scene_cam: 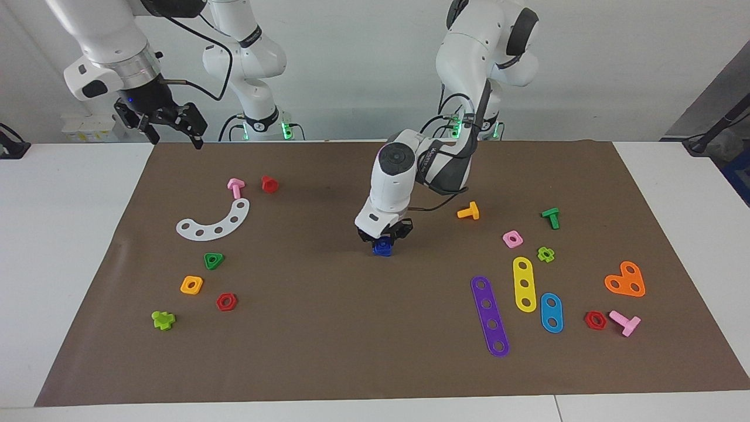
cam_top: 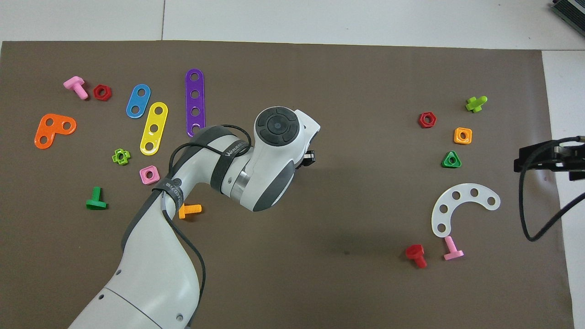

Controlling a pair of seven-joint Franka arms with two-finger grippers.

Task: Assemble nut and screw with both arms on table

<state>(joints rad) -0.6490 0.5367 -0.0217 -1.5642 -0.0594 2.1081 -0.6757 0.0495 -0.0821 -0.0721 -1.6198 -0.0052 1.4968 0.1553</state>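
Hovering low over the middle of the brown mat (scene_cam: 328, 351) on the bench (scene_cam: 70, 246), the left pincer (scene_cam: 384, 235) sits right on top of the blue nut and screw (scene_cam: 382, 248), which rest together on the mat; whether it grips them I cannot tell. Release should be gentle and straight up, without tipping the pair. Waiting raised above the mat's right edge, the right pincer (scene_cam: 176, 130) is spread.
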